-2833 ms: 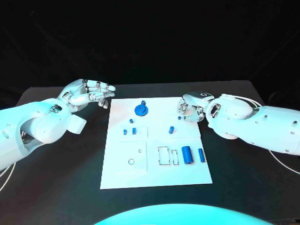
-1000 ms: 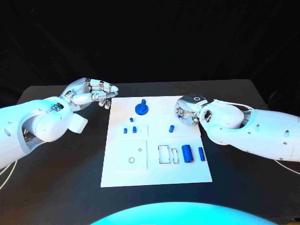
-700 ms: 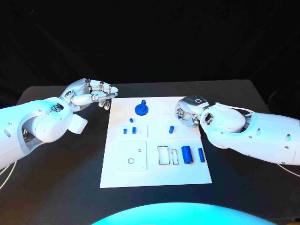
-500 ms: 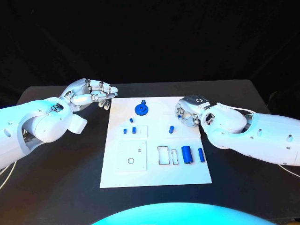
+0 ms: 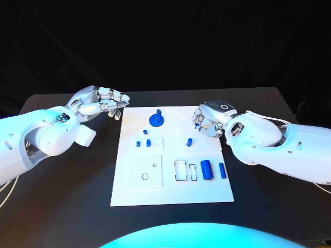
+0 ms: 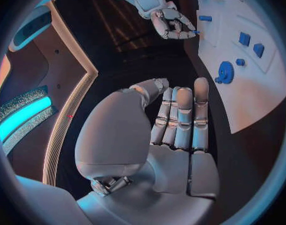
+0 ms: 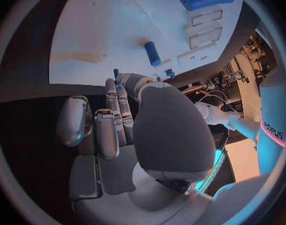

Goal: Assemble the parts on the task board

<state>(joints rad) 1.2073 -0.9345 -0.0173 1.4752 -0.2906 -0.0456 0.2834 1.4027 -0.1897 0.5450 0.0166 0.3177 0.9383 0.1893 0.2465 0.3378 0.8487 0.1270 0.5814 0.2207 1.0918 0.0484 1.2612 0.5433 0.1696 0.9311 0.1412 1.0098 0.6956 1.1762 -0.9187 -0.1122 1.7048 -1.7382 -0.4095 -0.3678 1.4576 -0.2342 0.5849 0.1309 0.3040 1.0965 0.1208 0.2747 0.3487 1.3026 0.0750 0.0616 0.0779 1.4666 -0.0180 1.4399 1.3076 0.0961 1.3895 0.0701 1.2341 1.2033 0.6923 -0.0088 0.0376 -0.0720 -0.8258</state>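
- My silver right hand (image 5: 209, 121) pinches a small blue peg (image 5: 199, 126) above the white task board (image 5: 172, 192), near its right edge.
- My left hand (image 5: 98, 106) is curled, holding nothing.

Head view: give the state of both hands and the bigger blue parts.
left hand, holds nothing, fingers curled, beside the task board
right hand, pinches a small blue peg
blue gear, lying on the board, untouched
large blue cylinder, lying on its side, untouched
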